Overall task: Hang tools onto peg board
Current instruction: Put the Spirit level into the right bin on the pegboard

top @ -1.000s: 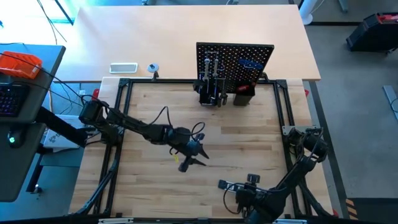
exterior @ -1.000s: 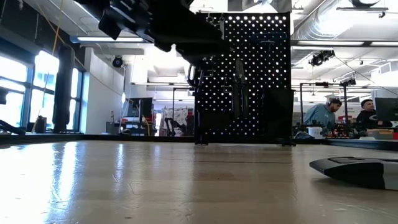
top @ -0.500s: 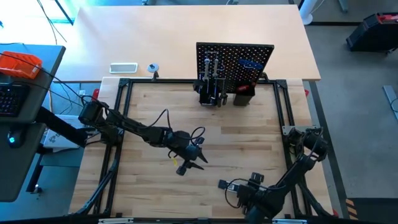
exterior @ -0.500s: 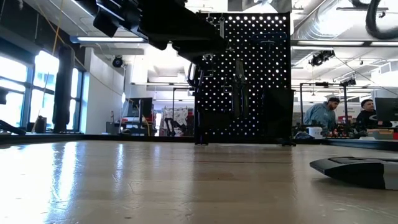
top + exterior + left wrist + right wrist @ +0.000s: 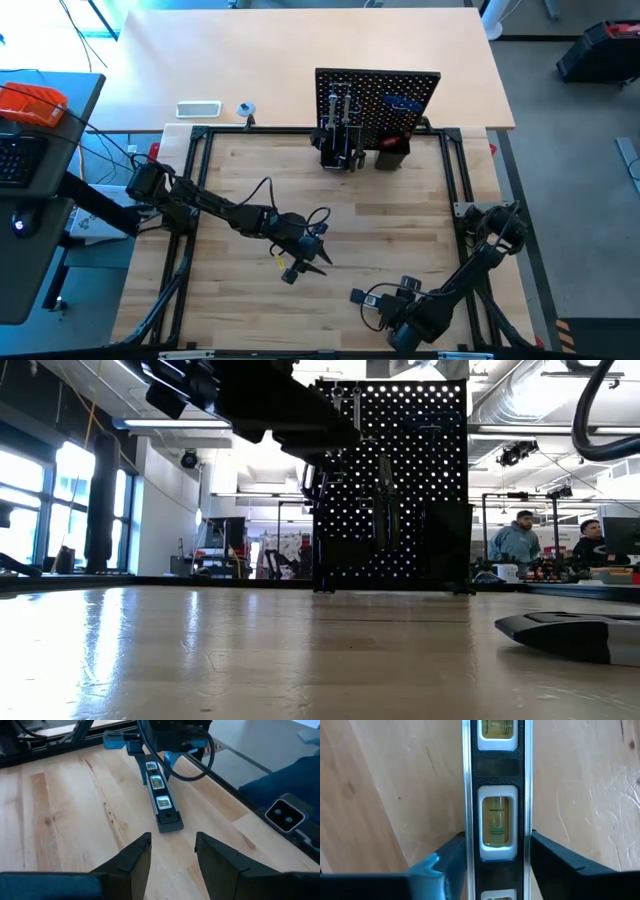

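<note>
The surface (image 5: 380, 795) is pale wood with visible grain and a low sheen. The level (image 5: 496, 795) looks like matt black plastic edged with bright metal rails. The peg board (image 5: 400, 480) is matt black perforated sheet.

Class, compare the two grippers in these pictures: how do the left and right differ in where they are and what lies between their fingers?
The left gripper hovers over mid-table with nothing between its fingers; the right gripper is at the near edge, its fingers either side of the black level. The left gripper looks at the level from a distance; the right gripper is directly above it. Both have their fingers apart, and only the right holds anything.
</note>
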Motion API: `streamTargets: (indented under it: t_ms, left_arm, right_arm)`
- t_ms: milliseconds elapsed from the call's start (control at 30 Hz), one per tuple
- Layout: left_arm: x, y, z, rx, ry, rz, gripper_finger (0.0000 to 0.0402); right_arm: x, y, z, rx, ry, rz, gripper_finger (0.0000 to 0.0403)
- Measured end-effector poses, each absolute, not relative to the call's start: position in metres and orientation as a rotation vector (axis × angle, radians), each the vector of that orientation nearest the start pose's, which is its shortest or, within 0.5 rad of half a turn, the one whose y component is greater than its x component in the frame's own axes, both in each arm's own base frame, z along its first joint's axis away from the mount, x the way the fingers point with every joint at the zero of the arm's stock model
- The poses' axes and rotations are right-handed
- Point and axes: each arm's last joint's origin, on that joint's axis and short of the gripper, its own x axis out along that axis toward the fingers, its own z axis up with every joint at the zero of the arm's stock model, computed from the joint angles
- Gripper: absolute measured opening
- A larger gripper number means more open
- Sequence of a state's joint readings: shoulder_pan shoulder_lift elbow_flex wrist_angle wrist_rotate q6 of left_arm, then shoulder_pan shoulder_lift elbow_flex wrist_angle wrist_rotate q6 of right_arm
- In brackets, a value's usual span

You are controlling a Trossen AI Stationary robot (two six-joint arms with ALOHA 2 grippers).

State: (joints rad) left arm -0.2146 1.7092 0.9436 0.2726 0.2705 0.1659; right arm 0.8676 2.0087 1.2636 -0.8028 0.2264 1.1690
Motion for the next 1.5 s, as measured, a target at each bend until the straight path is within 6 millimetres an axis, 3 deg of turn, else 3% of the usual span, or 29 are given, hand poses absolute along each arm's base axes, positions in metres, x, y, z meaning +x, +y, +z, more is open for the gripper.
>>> streamTargets:
  t_ms: [67, 233, 500, 667, 867, 1133, 1300, 1500]
  left_arm:
    - [0.349, -0.084, 0.193, 0.162, 0.457, -0.511, 0.0147]
    - [0.35, -0.082, 0.193, 0.178, 0.452, -0.506, 0.0147]
    - [0.348, -0.074, 0.198, 0.21, 0.449, -0.493, 0.0147]
    - [0.342, -0.062, 0.219, 0.235, 0.398, -0.468, 0.0147]
    - [0.324, -0.042, 0.259, 0.236, 0.317, -0.405, 0.0147]
    - [0.299, -0.014, 0.304, 0.059, 0.194, -0.281, 0.0147]
    - [0.3, -0.008, 0.31, -0.097, 0.16, -0.238, 0.0147]
    - [0.308, -0.007, 0.304, -0.13, 0.15, -0.146, 0.0147]
  right_arm:
    - [0.235, 0.266, 0.125, 0.156, 1.35, -0.308, 0.0161]
    - [0.238, 0.267, 0.128, 0.18, 1.333, -0.319, 0.0161]
    - [0.241, 0.263, 0.165, 0.192, 1.227, -0.366, 0.016]
    - [0.242, 0.258, 0.182, 0.172, 1.151, -0.39, 0.016]
    - [0.246, 0.252, 0.202, 0.128, 1.042, -0.458, 0.016]
    - [0.254, 0.236, 0.229, -0.014, 0.882, -0.592, 0.016]
    - [0.26, 0.217, 0.234, -0.108, 0.861, -0.69, 0.016]
    - [0.27, 0.195, 0.237, -0.201, 0.833, -0.774, 0.016]
